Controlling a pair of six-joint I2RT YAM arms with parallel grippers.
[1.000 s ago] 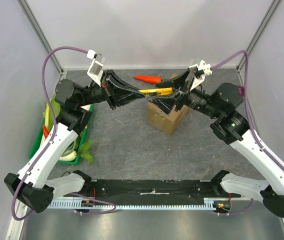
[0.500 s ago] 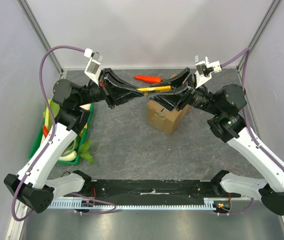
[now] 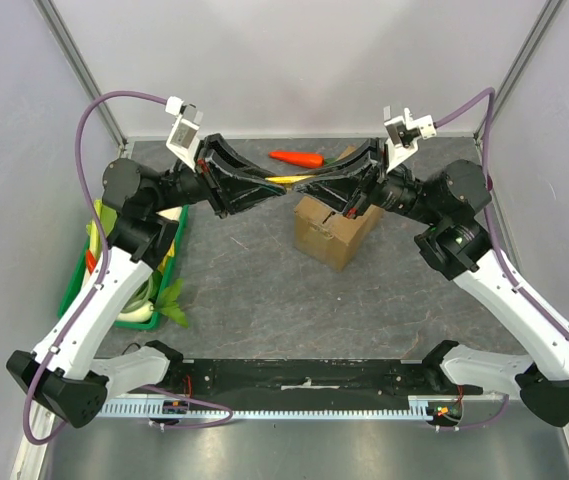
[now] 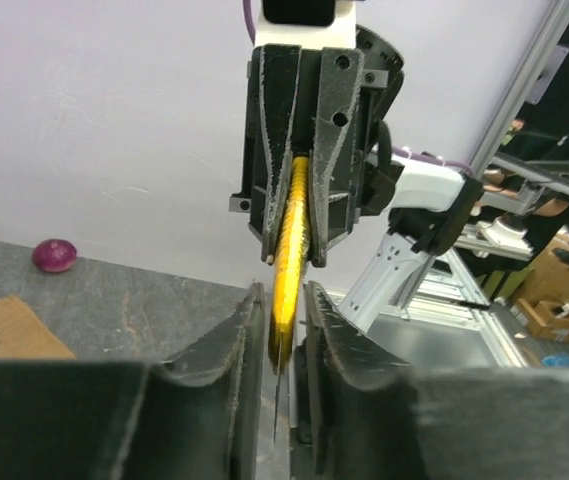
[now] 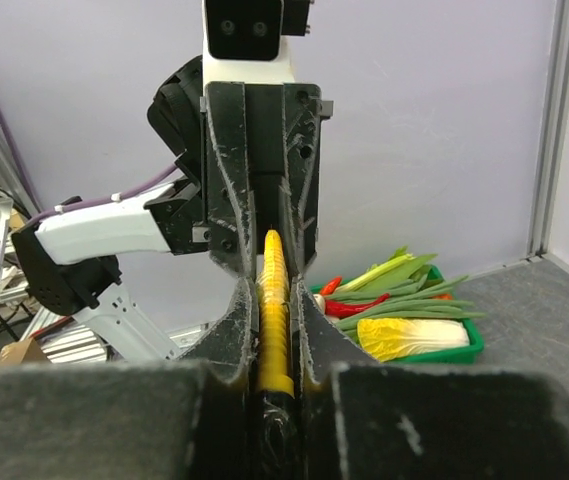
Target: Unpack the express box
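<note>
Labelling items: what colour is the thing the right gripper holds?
The item is yellow, clearest in right wrist view.

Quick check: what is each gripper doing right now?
Left gripper: opening to let go of one end of the yellow ribbed item.
Right gripper: closed on its other end.

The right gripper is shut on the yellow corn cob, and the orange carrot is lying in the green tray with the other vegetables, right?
Not quite. The orange carrot lies on the table behind the express box, not in the green tray; the top external view shows it. The rest holds: the right gripper is shut on the yellow corn cob.
</note>
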